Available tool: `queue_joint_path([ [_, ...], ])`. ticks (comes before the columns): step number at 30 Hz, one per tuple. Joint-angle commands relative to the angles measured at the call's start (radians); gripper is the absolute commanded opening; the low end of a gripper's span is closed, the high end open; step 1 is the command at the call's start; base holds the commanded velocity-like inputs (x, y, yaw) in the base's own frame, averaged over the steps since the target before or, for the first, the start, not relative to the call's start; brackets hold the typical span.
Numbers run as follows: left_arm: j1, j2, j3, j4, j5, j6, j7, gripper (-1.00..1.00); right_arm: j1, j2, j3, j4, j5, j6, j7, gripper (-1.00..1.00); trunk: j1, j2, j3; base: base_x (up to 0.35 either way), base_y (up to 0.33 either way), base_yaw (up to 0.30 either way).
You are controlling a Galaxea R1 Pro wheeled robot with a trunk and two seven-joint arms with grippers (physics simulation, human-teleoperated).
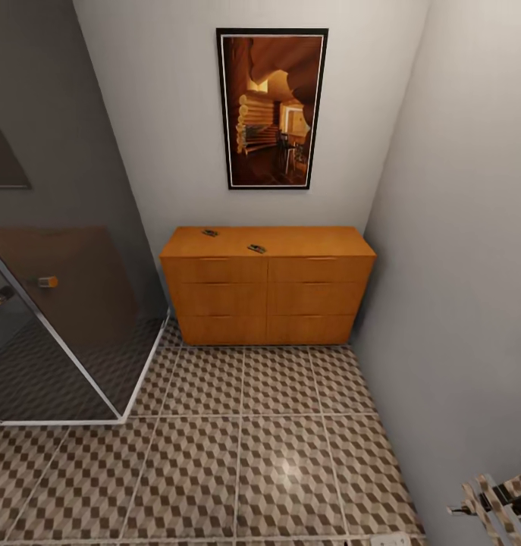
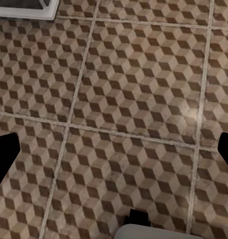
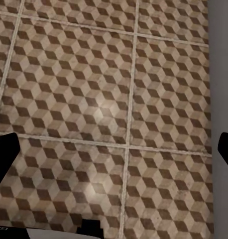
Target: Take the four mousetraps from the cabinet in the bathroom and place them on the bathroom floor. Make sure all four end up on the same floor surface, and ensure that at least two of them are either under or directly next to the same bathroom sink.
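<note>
Both tools hang released over the bathroom floor [image 1: 275,455]; roll squarely toward the cabinet [image 1: 268,296], frame centre, to come within reach of two mousetraps [image 1: 256,248] atop.

Head high; wrists over bathroom floor [image 2: 124,94]

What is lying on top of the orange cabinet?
Two mousetraps lie on the cabinet top: one near its back left, another near the middle. The drawers are shut, so their contents cannot be seen.
</note>
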Motion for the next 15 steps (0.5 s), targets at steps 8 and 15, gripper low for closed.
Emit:
queue_joint_path([
  [8,-0.002,-0.001,-0.008,0.003,0.002,-0.004,0.005,1.00,-0.001,0.000,0.007,0.001,0.008,-0.001,-0.010,1.00,0.001,-0.002,0.011,0.008,0.000,0.000],
  [15,-0.002,-0.001,-0.008,0.003,0.002,-0.004,0.005,1.00,-0.001,0.000,0.007,0.001,0.008,-0.001,-0.010,1.00,0.001,-0.002,0.022,0.000,0.000,0.000],
])
